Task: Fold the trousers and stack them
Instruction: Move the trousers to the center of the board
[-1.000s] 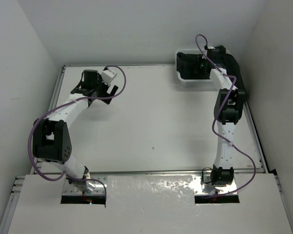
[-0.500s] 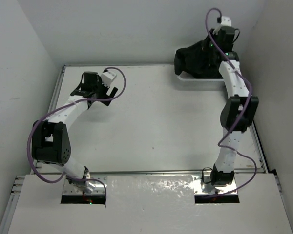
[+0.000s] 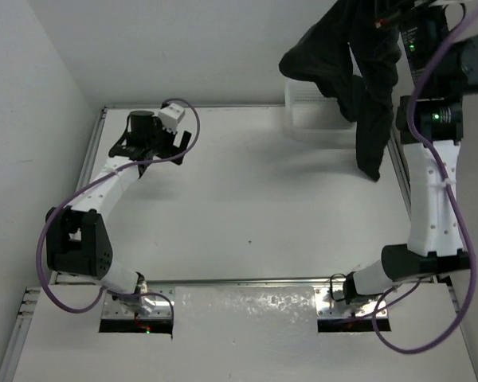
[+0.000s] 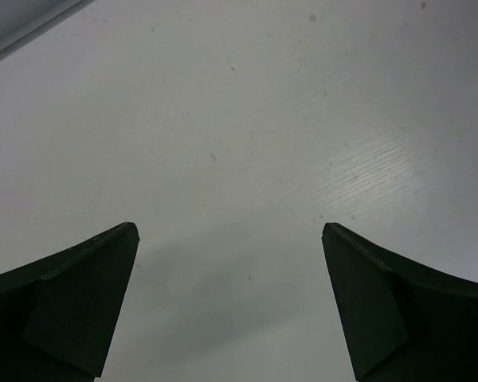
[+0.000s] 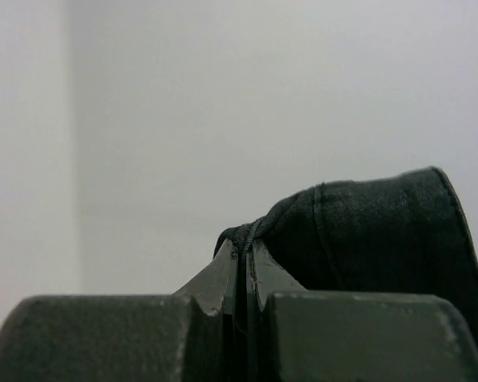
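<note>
Trousers (image 3: 358,72) are hung over basket (image 3: 312,121), clamped tight in R fingers (image 5: 243,261); L fingers (image 3: 146,137) spread wide, empty. Pick-up judged done; next, spreading on bench (image 3: 247,207) is needed.

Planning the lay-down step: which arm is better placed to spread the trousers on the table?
Right. Its gripper is shut on the trousers, which hang in the air over the basket at the far right. The left gripper is open above the table at the far left, holding nothing.

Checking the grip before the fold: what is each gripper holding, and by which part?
The right gripper pinches the trousers by a seamed edge; the left gripper holds nothing.
</note>
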